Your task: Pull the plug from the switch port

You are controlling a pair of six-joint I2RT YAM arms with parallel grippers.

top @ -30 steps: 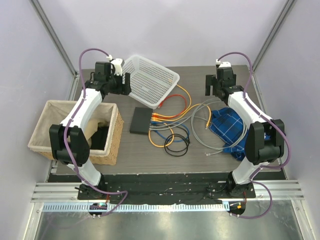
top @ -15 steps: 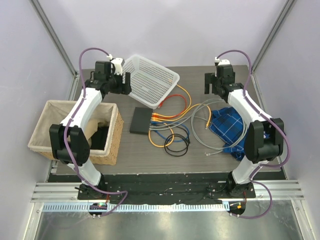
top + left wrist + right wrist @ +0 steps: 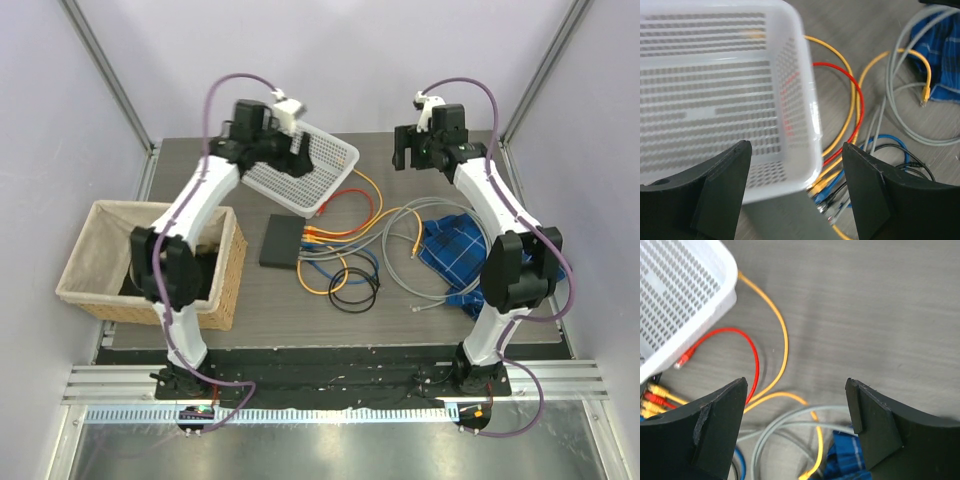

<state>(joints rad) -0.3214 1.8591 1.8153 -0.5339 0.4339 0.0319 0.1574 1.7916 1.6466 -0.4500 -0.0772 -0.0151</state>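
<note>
The black switch [image 3: 282, 241] lies flat at the table's middle. Several coloured plugs [image 3: 312, 238] sit in the sockets on its right edge. My left gripper [image 3: 297, 160] is open and empty, held above the near corner of the white basket [image 3: 300, 160], behind the switch. In the left wrist view the gripper [image 3: 796, 150] frames the basket corner [image 3: 805, 125] and the blurred plugs [image 3: 826, 196]. My right gripper [image 3: 410, 152] is open and empty above the table's far right. In the right wrist view it [image 3: 796, 385] hangs over yellow and grey cables [image 3: 785, 340].
A wicker basket [image 3: 95, 275] stands at the left edge. A blue checked cloth [image 3: 455, 250] lies at the right, under grey cables [image 3: 400, 250]. A black cable coil [image 3: 355, 290] lies in front of the switch. A loose red cable [image 3: 747, 340] ends by the white basket.
My left arm has swung right, from the white basket's left side to above its near corner. My right gripper has moved a little left and back.
</note>
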